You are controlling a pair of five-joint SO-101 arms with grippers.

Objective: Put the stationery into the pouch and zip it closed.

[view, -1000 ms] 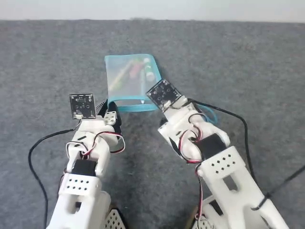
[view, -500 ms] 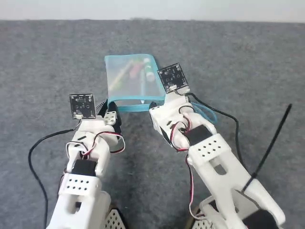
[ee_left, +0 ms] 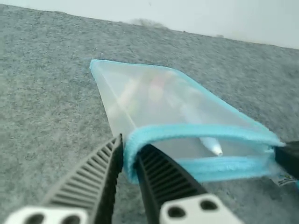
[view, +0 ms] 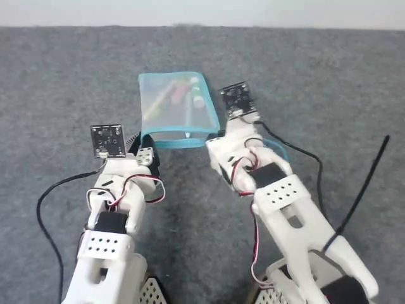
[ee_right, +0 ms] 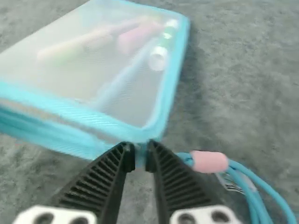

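A translucent pouch (view: pixel 166 119) with a light-blue zipper edge lies flat on the grey carpet, and several pens and markers (view: pixel 182 94) show through it. My left gripper (ee_left: pixel 127 156) is shut on the near left end of the zipper edge (ee_left: pixel 196 130), and a pen tip (ee_left: pixel 215 149) shows near the middle of that edge. My right gripper (ee_right: pixel 138 157) is shut on the pouch's near right corner (ee_right: pixel 156 128). In the high view the left gripper (view: pixel 145 142) and the right gripper (view: pixel 216 135) sit at the two near corners of the pouch.
A blue cord (ee_right: pixel 252 191) with a pink bead (ee_right: pixel 209 161) trails from the pouch's right corner beside the right fingers. Grey carpet (view: pixel 329 82) spreads on all sides. Black cables (view: pixel 44 202) run beside both arm bases.
The right arm's wrist has swung right and away from me, its camera board now beside the pouch's right edge. The left arm has stayed almost still.
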